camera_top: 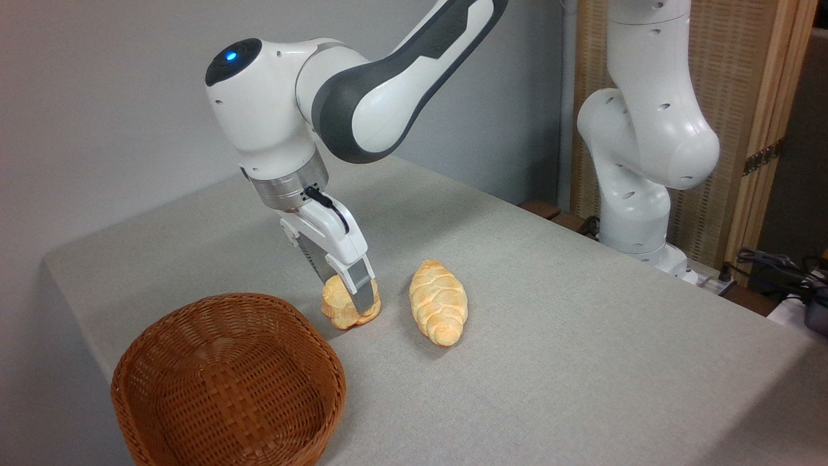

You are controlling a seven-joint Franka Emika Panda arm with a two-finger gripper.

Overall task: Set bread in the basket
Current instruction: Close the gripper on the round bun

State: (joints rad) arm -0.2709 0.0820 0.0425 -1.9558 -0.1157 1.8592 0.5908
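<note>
Now my gripper is down over the small round bun on the grey table.
From my remote seat I see one finger across the bun's front; I cannot tell whether the fingers pinch it. The bun sits on the cloth at about one o'clock from the wicker basket, near its rim. A braided oval loaf lies at three o'clock from the bun, apart from it.

Arm bent low — jaws angled down, nearly fully open.
</note>
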